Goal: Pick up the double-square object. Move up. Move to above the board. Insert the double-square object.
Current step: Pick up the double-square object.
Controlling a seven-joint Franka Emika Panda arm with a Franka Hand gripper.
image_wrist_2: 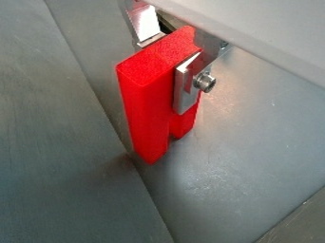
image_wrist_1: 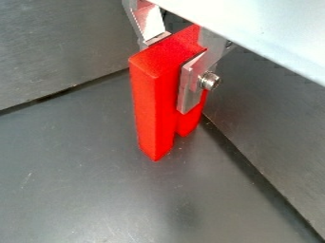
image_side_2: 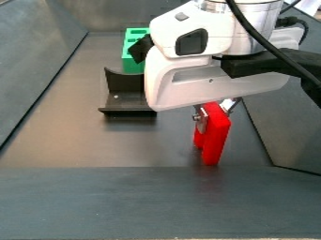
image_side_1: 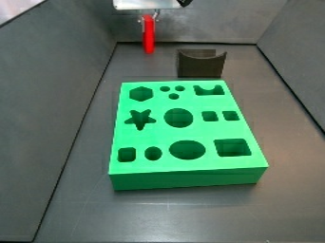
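Double-square object, a tall bright red plastic piece of two joined bars, stands upright on the grey floor, clamped in the gripper. Well apart lies the flat green board with shaped holes, beyond a dark grey notched block.

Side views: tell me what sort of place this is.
Likely a robot test cell for peg insertion: a grey walled floor, the board with shaped holes, and the gripper shut on the double-square object.
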